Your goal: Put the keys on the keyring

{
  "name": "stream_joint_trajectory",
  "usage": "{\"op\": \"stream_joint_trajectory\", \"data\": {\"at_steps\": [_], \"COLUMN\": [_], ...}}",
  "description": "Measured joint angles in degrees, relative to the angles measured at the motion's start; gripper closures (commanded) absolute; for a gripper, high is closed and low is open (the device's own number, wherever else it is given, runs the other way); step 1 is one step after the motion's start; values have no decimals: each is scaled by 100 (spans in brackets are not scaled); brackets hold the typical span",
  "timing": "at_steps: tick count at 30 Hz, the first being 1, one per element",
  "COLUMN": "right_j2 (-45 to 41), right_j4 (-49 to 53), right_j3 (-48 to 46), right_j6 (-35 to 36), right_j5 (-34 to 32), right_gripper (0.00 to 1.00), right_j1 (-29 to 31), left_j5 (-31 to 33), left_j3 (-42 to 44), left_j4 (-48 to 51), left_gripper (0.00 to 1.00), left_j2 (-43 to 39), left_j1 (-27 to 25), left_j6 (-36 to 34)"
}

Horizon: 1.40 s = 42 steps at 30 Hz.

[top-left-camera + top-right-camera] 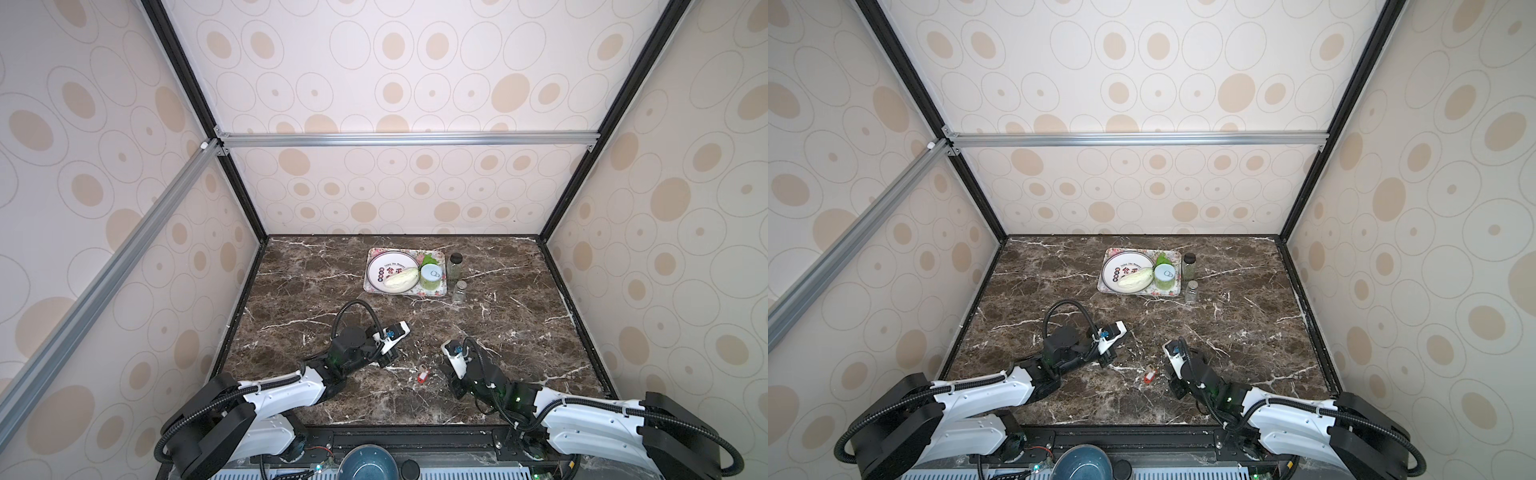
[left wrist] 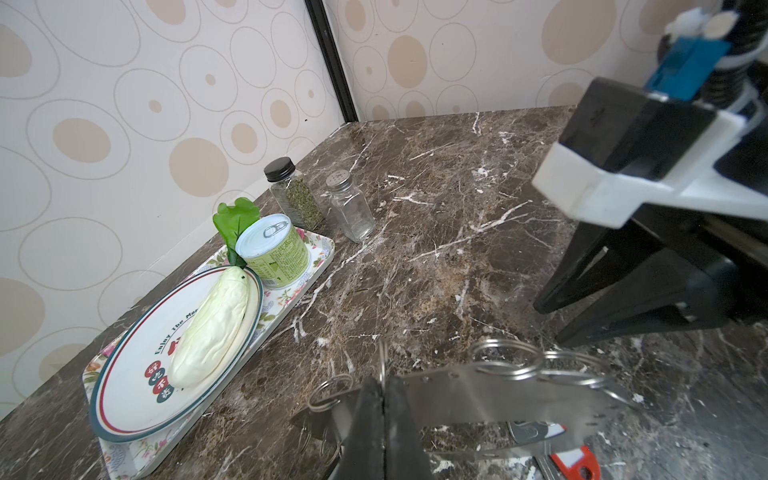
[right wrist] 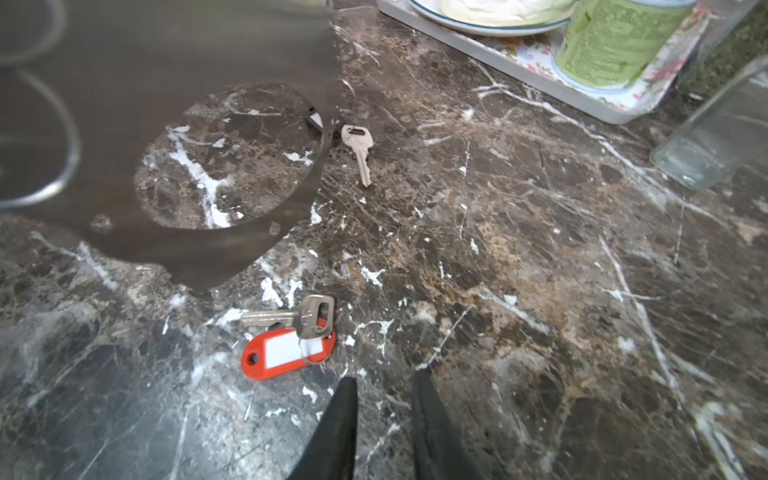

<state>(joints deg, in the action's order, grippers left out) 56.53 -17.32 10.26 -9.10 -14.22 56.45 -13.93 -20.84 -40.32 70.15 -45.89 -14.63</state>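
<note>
- Brown marbled worktop (image 1: 498, 332), spotted walls (image 1: 374, 83).
- Left claw (image 2: 384, 388) clamped on the thin, stiff keyring (image 2: 478, 395).
- Right claw (image 3: 386, 376) slightly parted, empty, near the red-tagged key (image 1: 422, 376), lower middle in both top views.
- It looks light, flat, slippery; its plastic tag likely gives better purchase.

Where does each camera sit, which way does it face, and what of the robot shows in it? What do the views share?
Both top views: high above the robot's edge, looking down over the table; left arm and right arm show.
Left wrist: looks along the shut left gripper and its keyring toward the tray; right gripper shows too.
Right wrist: looks down past the open right gripper at the red-tagged key.
Shared: keyring, tray and red-tagged key appear in both wrist views.
</note>
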Motion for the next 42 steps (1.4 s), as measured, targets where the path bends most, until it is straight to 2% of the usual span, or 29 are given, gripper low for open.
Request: {"op": "stream_joint_trajectory", "data": {"at_steps": [7, 12, 18, 31, 42], "right_j2": [9, 748, 1338, 859, 1246], "right_j4": [-238, -592, -407, -111, -72], "right_j3": [11, 129, 592, 614, 555], "right_j6": [391, 483, 627, 437, 354], "right_j5": [-216, -442, -750, -542, -487], "right_gripper": [73, 73, 72, 72, 72], "right_j1": [0, 33, 479, 498, 501], "left_j5": [63, 144, 160, 192, 232], "left_j3": [37, 162, 164, 190, 197], "left_j4": [-4, -96, -129, -164, -166], "left_gripper": [100, 100, 100, 100, 100], "left_j2": [-46, -214, -295, -310, -310], "left_j1": [0, 0, 0, 0, 0], "left_j6": [-17, -28, -28, -44, -63]}}
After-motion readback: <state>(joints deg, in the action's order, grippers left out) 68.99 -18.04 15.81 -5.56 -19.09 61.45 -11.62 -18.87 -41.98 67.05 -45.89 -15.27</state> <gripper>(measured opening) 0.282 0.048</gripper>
